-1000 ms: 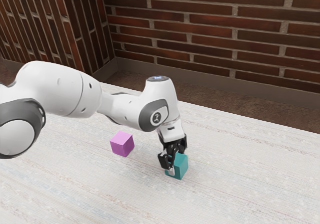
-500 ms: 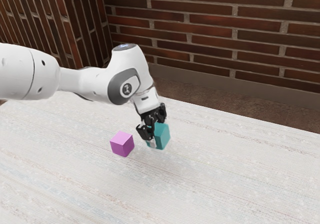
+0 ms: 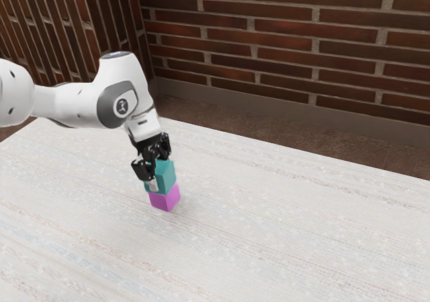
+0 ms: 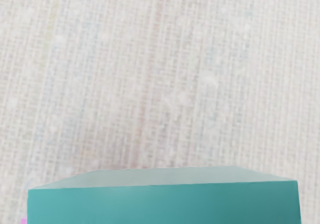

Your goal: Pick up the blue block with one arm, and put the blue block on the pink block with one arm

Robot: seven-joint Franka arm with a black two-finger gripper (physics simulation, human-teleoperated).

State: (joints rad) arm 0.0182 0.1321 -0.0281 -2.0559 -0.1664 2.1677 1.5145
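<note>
Atop pink blk (image 3: 166, 200), teal blk (image 3: 166, 174); gripper (image 3: 153, 171) clamping.

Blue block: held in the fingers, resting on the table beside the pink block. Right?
Not beside: the blue block sits directly on top of the pink block, as the exterior view shows. The fingers do hold it.

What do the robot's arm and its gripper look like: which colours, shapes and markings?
The arm is built of smooth, rounded white links. The joint near the hand carries a round grey cap with a small white mark in its middle, and a pale bluish disc sits on top of that joint. The gripper is black, with two short fingers.
</note>
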